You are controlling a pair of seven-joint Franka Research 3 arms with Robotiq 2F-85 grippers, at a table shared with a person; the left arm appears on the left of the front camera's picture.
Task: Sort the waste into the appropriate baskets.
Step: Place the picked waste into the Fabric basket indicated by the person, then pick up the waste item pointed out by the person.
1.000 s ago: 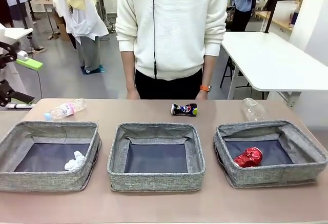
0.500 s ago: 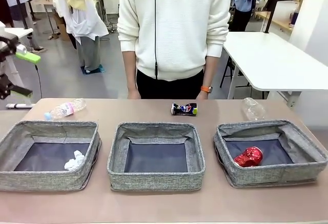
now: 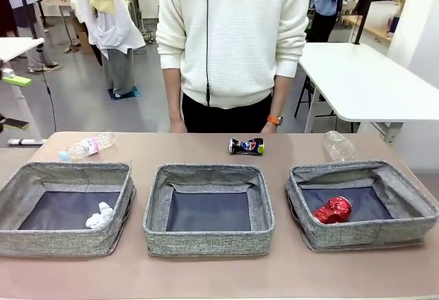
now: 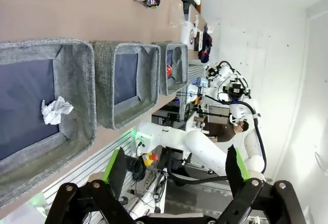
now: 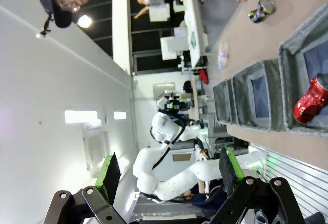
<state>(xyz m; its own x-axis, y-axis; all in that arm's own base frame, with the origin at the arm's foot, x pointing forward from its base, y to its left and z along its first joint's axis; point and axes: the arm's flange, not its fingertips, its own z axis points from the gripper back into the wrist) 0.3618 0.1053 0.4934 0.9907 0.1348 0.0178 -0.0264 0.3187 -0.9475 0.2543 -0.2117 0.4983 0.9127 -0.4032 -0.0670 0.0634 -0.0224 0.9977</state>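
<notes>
One brown table (image 3: 219,276) carries the whole set. A person (image 3: 233,39) in a white zip top stands at its far edge, arms down, an orange wristband (image 3: 275,118) on one wrist.

Three grey woven baskets sit in a row along the near half, close together but not touching:
- left basket (image 3: 62,241)
- middle basket (image 3: 209,241): nothing in it
- right basket (image 3: 363,235)

Grippers:
- The left gripper (image 4: 174,165) has its jaws spread wide. Nothing is between the green pads and nothing is touched. Its wrist view shows it high and off the near edge of the table, looking down over the left basket.
- The right gripper (image 5: 168,167) is also spread wide, holding and touching nothing. It is likewise clear of the table, at the right-basket end.

Waste on the table, beyond the baskets:
- The clear bottle (image 3: 87,146), pink label and blue cap, lies on its side behind the left basket.
- The clear plastic cup (image 3: 339,146) is just behind the right basket's far wall.
- The dark blue can (image 3: 247,147) lies on its side behind the middle basket, in front of the person.

Waste in the baskets:
- The dented red can (image 3: 333,210) lies on the right basket's dark lining, left of centre.
- The small white paper ball (image 3: 100,215) is in the left basket, near its right wall.
</notes>
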